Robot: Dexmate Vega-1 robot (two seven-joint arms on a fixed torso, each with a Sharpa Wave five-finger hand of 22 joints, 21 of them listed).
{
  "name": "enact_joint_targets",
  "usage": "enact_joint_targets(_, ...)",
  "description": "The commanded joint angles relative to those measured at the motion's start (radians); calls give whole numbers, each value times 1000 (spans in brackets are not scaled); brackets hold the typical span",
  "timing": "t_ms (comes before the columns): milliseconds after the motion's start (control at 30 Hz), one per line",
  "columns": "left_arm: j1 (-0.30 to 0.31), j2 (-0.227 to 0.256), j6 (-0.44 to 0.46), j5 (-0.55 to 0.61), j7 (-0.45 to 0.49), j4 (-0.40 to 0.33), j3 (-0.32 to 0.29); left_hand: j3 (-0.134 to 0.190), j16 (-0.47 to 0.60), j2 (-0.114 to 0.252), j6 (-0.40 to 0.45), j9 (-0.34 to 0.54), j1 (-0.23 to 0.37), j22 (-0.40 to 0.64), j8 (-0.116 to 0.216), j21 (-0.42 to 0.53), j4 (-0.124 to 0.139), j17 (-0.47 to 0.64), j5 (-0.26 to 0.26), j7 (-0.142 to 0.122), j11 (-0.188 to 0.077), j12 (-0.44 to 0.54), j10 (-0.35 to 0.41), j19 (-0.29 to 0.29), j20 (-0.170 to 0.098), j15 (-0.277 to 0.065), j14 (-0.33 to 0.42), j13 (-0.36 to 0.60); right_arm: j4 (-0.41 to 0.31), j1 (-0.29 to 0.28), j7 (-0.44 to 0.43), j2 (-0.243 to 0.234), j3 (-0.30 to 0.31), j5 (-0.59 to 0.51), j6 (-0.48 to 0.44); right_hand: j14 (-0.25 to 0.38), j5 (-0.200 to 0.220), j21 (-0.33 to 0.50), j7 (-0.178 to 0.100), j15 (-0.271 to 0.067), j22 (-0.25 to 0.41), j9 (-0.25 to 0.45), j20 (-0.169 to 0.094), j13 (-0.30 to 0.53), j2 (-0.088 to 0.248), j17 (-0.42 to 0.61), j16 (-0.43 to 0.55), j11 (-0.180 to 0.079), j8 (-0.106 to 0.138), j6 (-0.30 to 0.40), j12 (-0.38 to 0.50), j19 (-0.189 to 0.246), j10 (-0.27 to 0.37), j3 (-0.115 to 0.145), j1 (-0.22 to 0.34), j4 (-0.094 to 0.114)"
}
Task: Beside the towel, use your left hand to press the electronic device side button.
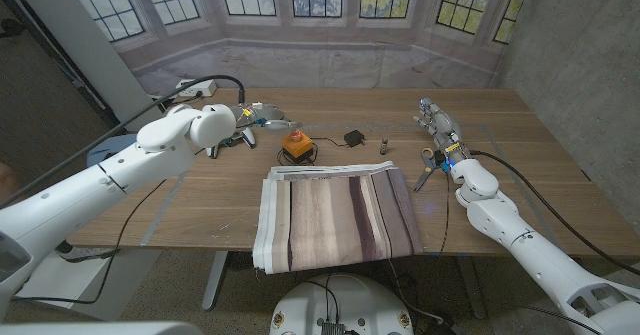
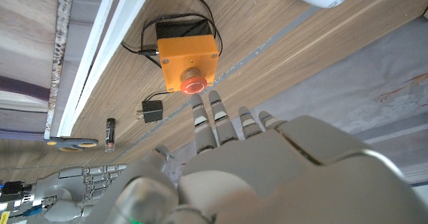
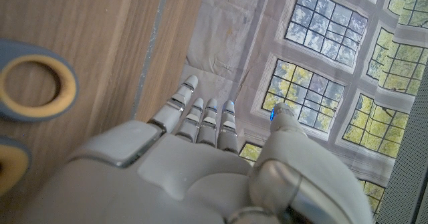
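The orange box device [image 1: 295, 149] with a red button [image 2: 193, 85] and a black cable stands just behind the far edge of the striped towel [image 1: 335, 215]. In the left wrist view the box [image 2: 189, 50] shows its button toward my fingers. My left hand [image 1: 262, 115] hovers behind and to the left of the box, fingers stretched out and holding nothing. Its fingertips [image 2: 212, 103] are very close to the button; I cannot tell whether they touch. My right hand [image 1: 438, 123] points forward, held level, at the far right, fingers straight and empty.
A black adapter [image 1: 354, 137] and a small vial [image 1: 383, 145] lie right of the box. Scissors [image 1: 428, 165] lie beside my right forearm. A power strip [image 1: 190, 90] sits at the table's far left edge.
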Motion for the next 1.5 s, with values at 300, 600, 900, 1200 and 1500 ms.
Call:
enact_joint_targets(300,-25,-33,-16,-11,-22,36,30,-10,1,15,17,3,3,2,1,7,0,3,6,-1,0,-2,16,-123,0,-6,11,0,9,-2,-3,5,1,1,7,0,-6,9,3,6,5,5,2,5,-3,2,8,3,3,6,6,0,0,5,14,-5)
enact_joint_targets(600,-33,-37,-18,-7,-28,39,39,-15,1,18,23,3,3,2,1,7,-1,3,6,0,0,-3,22,-121,-2,-6,17,1,12,-4,0,5,3,4,9,1,-6,9,4,6,5,5,2,5,-3,3,9,6,3,6,6,0,0,5,14,-5)
enact_joint_targets(900,-34,-40,-12,-13,-36,40,44,-19,1,21,30,4,5,1,1,9,-1,2,6,0,2,-4,27,-116,-2,-7,23,1,18,-5,5,5,4,8,11,1,-6,9,3,7,5,5,2,5,-2,3,9,5,2,6,7,0,1,4,15,-6)
enact_joint_targets(1200,-37,-43,-4,-16,-48,42,51,-22,0,24,33,4,5,1,0,10,-2,2,6,0,1,-5,31,-112,-3,-8,25,1,16,-6,7,3,5,10,9,0,-6,9,3,6,5,5,1,5,-2,3,9,6,2,6,6,0,-1,4,15,-6)
enact_joint_targets(1500,-48,-46,-5,-13,-61,49,60,-24,0,25,41,4,6,0,1,12,-2,2,6,1,-1,-5,39,-105,-4,-10,33,1,19,-7,8,4,6,13,10,0,-6,9,2,6,5,5,1,5,-2,3,9,6,2,7,6,0,-1,4,15,-6)
